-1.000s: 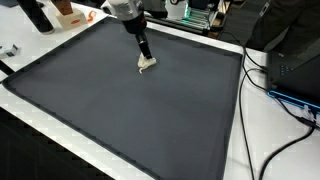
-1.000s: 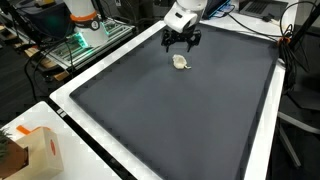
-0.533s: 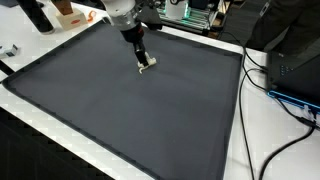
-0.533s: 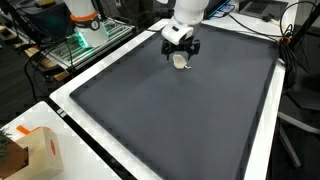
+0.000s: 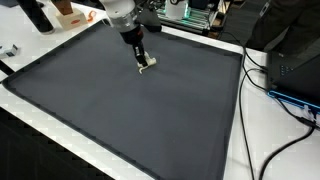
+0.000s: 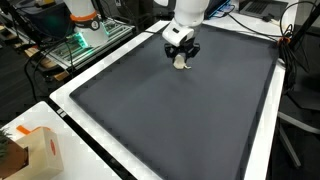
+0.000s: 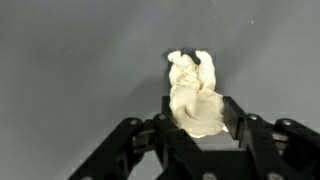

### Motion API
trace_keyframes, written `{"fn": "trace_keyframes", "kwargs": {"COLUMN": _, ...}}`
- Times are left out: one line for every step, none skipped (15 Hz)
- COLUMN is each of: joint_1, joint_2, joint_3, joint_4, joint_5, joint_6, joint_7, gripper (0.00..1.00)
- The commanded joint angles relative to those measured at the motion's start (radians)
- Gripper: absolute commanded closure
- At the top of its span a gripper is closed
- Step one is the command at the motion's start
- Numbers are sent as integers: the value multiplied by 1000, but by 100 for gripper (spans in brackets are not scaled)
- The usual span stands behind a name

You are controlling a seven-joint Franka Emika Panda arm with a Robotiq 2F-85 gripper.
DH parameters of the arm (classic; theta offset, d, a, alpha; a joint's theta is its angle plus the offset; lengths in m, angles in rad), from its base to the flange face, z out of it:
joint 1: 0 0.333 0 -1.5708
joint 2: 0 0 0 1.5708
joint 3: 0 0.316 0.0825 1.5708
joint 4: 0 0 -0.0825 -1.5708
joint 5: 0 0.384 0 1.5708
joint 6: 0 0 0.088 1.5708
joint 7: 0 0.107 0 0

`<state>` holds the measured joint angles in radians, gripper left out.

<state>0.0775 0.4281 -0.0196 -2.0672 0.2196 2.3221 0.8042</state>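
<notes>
Claw (image 7: pixel 198 112) down on the dark mat (image 5: pixel 150 120) covering the bench (image 5: pixel 248 90), fingers pressed to either side of a small cream plush toy (image 7: pixel 190 85) lying there; best gripped gently, centred on its bulk.

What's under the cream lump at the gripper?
Only the dark grey mat shows around the cream lump. The patch beneath it is covered; its near end shows between the fingers.
</notes>
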Motion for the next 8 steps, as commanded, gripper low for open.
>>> {"fn": "trace_keyframes", "kwargs": {"joint_1": 6, "joint_2": -3, "joint_3": -5, "joint_4": -10, "joint_5": 15, "joint_6": 23, "joint_7": 10, "gripper": 77}}
{"fn": "trace_keyframes", "kwargs": {"joint_1": 8, "joint_2": -4, "joint_3": -6, "joint_4": -9, "joint_5": 13, "joint_6": 22, "joint_7": 14, "gripper": 85}}
{"fn": "trace_keyframes", "kwargs": {"joint_1": 9, "joint_2": -4, "joint_3": -6, "joint_4": -7, "joint_5": 11, "joint_6": 21, "joint_7": 18, "gripper": 91}}
{"fn": "trace_keyframes", "kwargs": {"joint_1": 10, "joint_2": -4, "joint_3": -7, "joint_4": -6, "joint_5": 10, "joint_6": 19, "joint_7": 20, "gripper": 97}}
{"fn": "trace_keyframes", "kwargs": {"joint_1": 10, "joint_2": -4, "joint_3": -7, "joint_4": -5, "joint_5": 10, "joint_6": 19, "joint_7": 22, "gripper": 99}}
{"fn": "trace_keyframes", "kwargs": {"joint_1": 10, "joint_2": -4, "joint_3": -7, "joint_4": -4, "joint_5": 9, "joint_6": 17, "joint_7": 25, "gripper": 96}}
{"fn": "trace_keyframes", "kwargs": {"joint_1": 10, "joint_2": -4, "joint_3": -7, "joint_4": -3, "joint_5": 9, "joint_6": 17, "joint_7": 26, "gripper": 98}}
{"fn": "trace_keyframes", "kwargs": {"joint_1": 10, "joint_2": -4, "joint_3": -7, "joint_4": -3, "joint_5": 8, "joint_6": 16, "joint_7": 29, "gripper": 96}}
